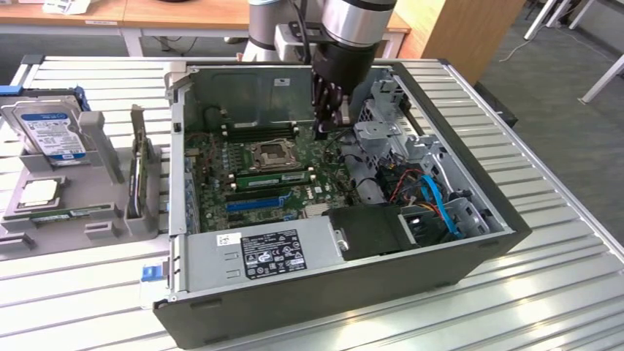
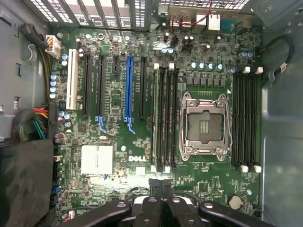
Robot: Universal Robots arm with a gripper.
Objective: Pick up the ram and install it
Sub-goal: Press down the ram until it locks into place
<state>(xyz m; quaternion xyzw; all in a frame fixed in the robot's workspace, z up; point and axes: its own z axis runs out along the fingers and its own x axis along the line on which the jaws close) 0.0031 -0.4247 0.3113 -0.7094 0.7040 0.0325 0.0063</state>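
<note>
1. A slatted metal table (image 1: 546,292) carried an open computer case (image 1: 292,307), seen whole from the exterior view.
2. The Universal Robots arm (image 1: 356,18) reached down into the case's far end.
3. The motherboard (image 1: 204,183) lay flat inside. The wrist view looked straight down on it (image 2: 142,142) and showed white latches on the memory slots (image 2: 247,118).
4. A grey parts holder (image 1: 98,139) stood on the table at the exterior view's left, with a hard drive (image 1: 49,131) upright in it.
5. The CPU socket (image 1: 270,155) (image 2: 204,124) sat near a blue expansion slot (image 1: 259,202) (image 2: 129,85).
6. The gripper (image 1: 329,130) (image 2: 161,185) hung above the board with its fingers pressed together, gripping nothing.
7. The ram (image 1: 73,213) lay flat in the holder, well apart from the gripper.
</note>
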